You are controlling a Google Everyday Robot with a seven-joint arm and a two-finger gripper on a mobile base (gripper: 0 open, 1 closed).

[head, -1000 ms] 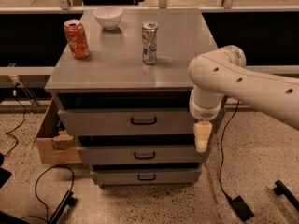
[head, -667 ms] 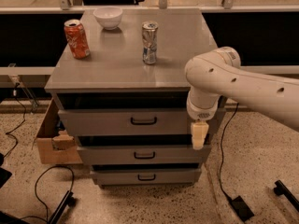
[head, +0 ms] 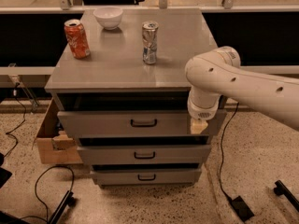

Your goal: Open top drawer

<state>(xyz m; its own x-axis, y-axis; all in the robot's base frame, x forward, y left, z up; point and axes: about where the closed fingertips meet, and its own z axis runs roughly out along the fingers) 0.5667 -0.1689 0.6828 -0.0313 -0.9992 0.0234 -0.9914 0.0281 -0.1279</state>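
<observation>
Here, in the approach step, my tool [head: 199, 125], whose state I cannot tell, hangs at the right end of the mid-frame top drawer [head: 103, 123]; next, I judge, it must grip the drawer's edge there and pull it open.

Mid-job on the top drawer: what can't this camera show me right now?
- Gripper: camera view, at the top drawer front's right end, mostly hidden under the arm; contact with the front unclear.
- Drawer's right corner: covered by the arm.
- Drawer inside: only a dark gap under the tabletop.
- Arm's base: cut off by the right edge.
</observation>
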